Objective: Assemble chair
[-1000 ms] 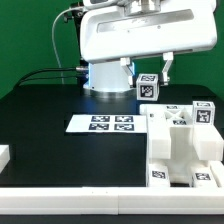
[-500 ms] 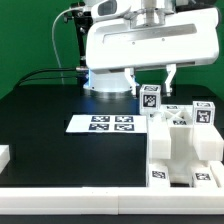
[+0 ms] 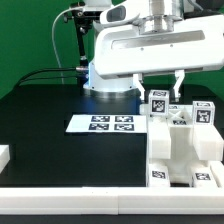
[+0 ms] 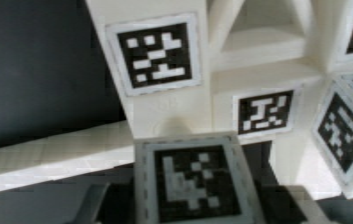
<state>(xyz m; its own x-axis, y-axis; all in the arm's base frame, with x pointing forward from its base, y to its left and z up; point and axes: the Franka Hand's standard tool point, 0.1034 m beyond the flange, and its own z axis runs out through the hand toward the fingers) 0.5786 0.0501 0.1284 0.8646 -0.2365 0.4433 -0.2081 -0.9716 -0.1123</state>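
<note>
Gripping one tagged piece: pincer

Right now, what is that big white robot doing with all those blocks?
The robot arm is building a chair from white plastic pieces. Its hand is closed on a small tagged piece and holds it just above the partly built chair on the exterior view's right. The piece does not look joined on yet. A flat marker board lies on the black table beside the chair.
</note>
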